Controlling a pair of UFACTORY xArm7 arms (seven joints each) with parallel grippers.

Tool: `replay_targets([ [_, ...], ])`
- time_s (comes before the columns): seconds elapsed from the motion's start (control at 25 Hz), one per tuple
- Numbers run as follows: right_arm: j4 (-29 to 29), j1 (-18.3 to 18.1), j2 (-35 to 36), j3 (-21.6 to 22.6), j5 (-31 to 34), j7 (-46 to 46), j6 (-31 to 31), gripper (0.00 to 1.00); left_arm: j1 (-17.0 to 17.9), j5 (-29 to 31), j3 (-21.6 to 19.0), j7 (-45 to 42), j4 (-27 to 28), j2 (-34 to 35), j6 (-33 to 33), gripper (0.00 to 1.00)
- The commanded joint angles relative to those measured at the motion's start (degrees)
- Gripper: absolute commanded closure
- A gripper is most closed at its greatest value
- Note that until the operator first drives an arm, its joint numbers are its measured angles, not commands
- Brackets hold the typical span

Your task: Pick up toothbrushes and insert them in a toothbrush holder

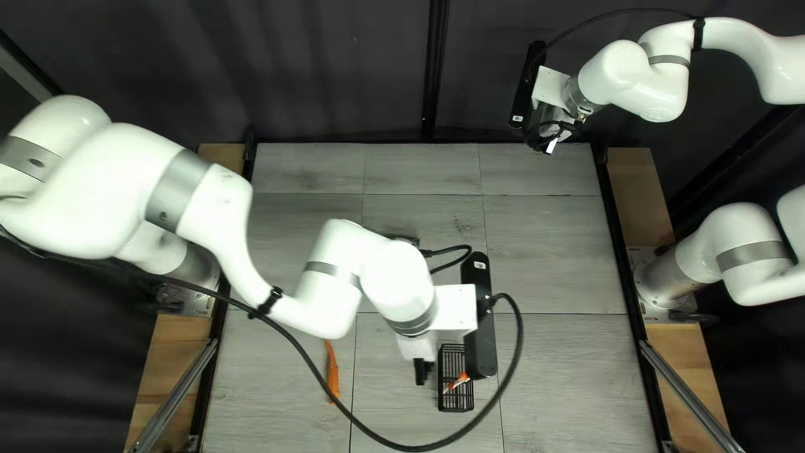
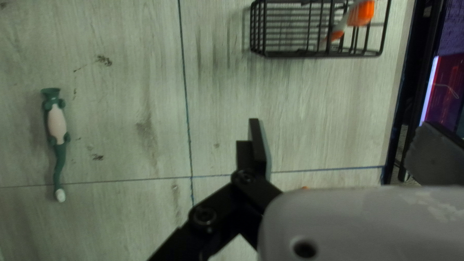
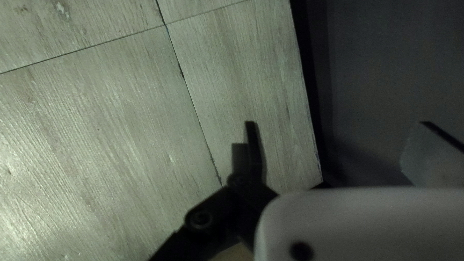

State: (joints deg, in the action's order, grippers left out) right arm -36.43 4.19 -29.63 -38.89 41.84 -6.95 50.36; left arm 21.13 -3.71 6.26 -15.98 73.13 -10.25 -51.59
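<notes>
orange brush [image 1: 333,369]: on table, left of holder in top left view. cable [image 1: 411,448] crosses over it there, so snag risk if the arm dips, imo
green brush [image 2: 57,125]: flat on table, well apart from holder. skinny handle, prob twists if pinched off-centre
wire holder [image 1: 454,401]: orange-white brush [image 2: 361,13] inside, might block the next one; a bad angle could catch wires + tip it
left gripper [image 2: 340,123]: open, nothing in it
right gripper [image 3: 337,123]: open + empty, far right corner, outta the way rn

Table [image 1: 562,252] with basket [image 1: 456,409], orange toothbrush [image 1: 332,367], green toothbrush [image 2: 57,123]
</notes>
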Motion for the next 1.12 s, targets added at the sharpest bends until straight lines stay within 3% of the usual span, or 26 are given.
replay_targets([
  [0.04,0.0,0.0,0.0,0.0,0.0,0.0,0.0,0.0,0.16,0.93,-0.09,0.85,1.29,-2.07,0.37,0.0],
  [0.36,0.0,0.0,0.0,0.0,0.0,0.0,0.0,0.0,1.59,4.28,-0.25,0.74,3.43,-6.67,3.61,0.0],
  [0.52,0.0,0.0,0.0,0.0,0.0,0.0,0.0,0.0,1.51,4.89,-0.18,1.62,-3.52,-3.35,8.8,0.0],
  [0.64,0.0,0.0,0.0,0.0,0.0,0.0,0.0,0.0,1.45,4.93,-0.16,3.42,-13.57,5.64,9.73,0.0],
  [0.92,0.0,0.0,0.0,0.0,0.0,0.0,0.0,0.0,2.59,6.11,-1.19,7.03,-21.52,16.52,0.59,0.0],
  [1.12,0.0,0.0,0.0,0.0,0.0,0.0,0.0,0.0,1.84,7.68,-1.34,5.34,-24.97,23.25,-12.03,0.0],
])
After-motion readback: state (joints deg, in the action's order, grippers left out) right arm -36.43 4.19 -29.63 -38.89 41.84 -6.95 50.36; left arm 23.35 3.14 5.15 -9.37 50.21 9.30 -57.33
